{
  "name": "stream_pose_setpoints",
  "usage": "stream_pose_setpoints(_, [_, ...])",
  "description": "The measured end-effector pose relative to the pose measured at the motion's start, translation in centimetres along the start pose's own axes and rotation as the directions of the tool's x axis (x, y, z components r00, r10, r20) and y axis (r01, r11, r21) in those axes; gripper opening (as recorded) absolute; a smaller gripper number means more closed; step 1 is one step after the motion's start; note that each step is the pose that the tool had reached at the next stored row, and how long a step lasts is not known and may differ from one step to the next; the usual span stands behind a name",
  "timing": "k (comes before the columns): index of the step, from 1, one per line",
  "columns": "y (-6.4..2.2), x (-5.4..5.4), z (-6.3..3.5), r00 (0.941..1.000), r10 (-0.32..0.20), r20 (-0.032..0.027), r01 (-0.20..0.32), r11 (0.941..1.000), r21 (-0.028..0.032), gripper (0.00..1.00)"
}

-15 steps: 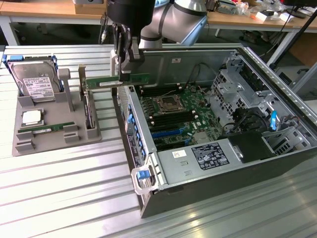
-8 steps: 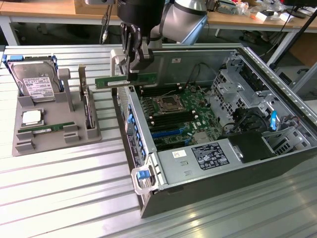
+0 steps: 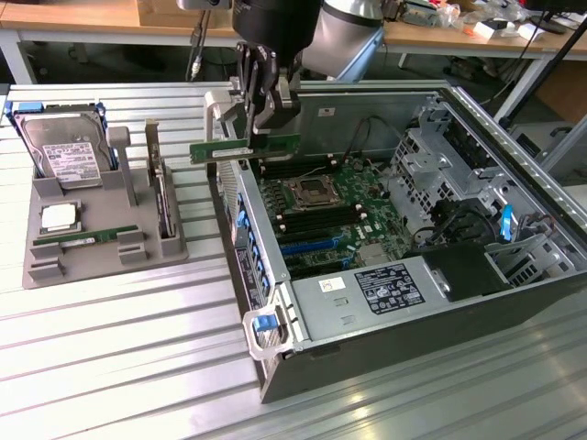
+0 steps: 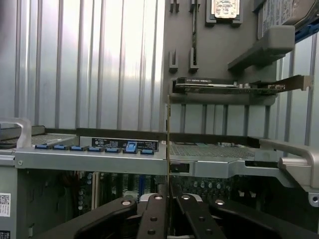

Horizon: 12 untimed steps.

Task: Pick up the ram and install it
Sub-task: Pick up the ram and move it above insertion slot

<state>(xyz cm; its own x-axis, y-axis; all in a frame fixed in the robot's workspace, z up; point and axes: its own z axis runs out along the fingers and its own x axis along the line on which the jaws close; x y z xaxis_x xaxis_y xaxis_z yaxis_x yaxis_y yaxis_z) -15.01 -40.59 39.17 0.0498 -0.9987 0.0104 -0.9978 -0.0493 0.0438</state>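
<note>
A ribbed metal table (image 3: 138, 367) runs under the gripper (image 3: 260, 128) and well out past it on every side. Two things lie directly on it. An open computer case (image 3: 367, 353) lies flat right below the gripper, which hangs over the case's wall on the exterior view's left. A grey tray (image 3: 92, 263) lies lower and farther off on that same side of the gripper, near the case, with bare slats between them.
</note>
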Motion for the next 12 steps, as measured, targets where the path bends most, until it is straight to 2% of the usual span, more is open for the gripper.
stream_pose_setpoints(12, [-1.37,0.1,-0.05,1.0,0.0,-0.0001,0.0,1.0,0.0001,0.13])
